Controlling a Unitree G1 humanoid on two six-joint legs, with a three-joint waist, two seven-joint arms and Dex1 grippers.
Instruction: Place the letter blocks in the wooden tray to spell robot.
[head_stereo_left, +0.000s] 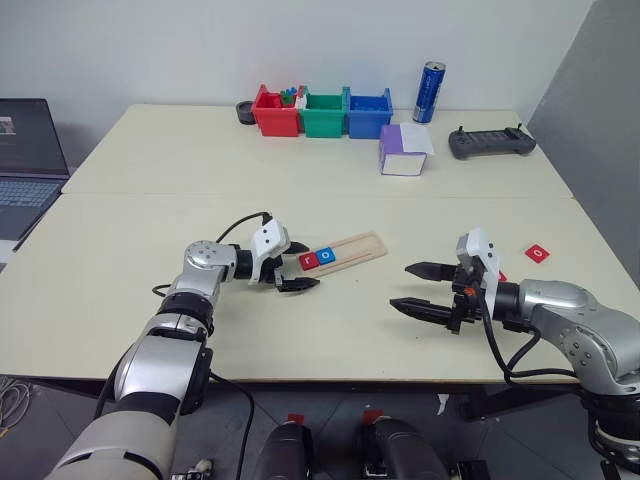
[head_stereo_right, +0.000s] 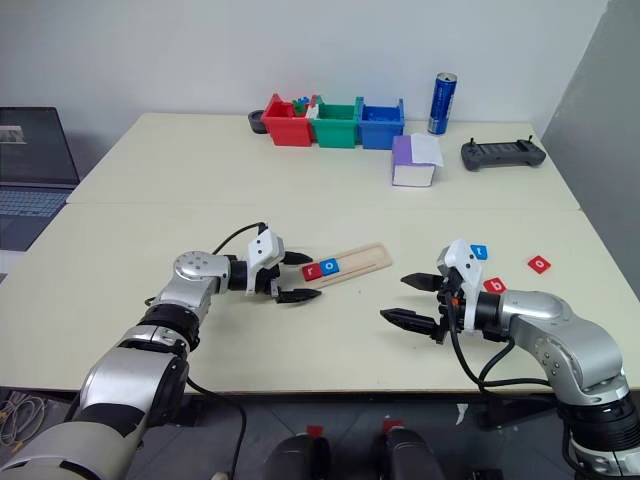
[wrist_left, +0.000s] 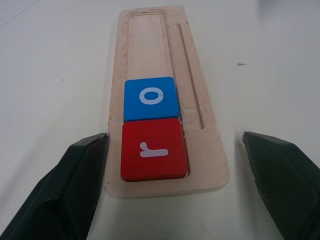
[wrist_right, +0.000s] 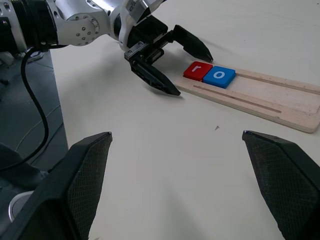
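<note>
- Spelling stands at "r" (wrist_left: 153, 151) and "o" (wrist_left: 150, 97) seated in the wooden tray (head_stereo_left: 362, 246), centre frame.
- Left hand (head_stereo_left: 296, 268) and right hand (head_stereo_left: 422, 288) both gape, empty.
- Next, likely: right hand fetches the red "b" block (head_stereo_right: 494, 286), lower right.

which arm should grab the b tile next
Right, probably. The red b tile lies just beside the open right gripper, while the open left gripper sits at the wooden tray, across the table.
</note>
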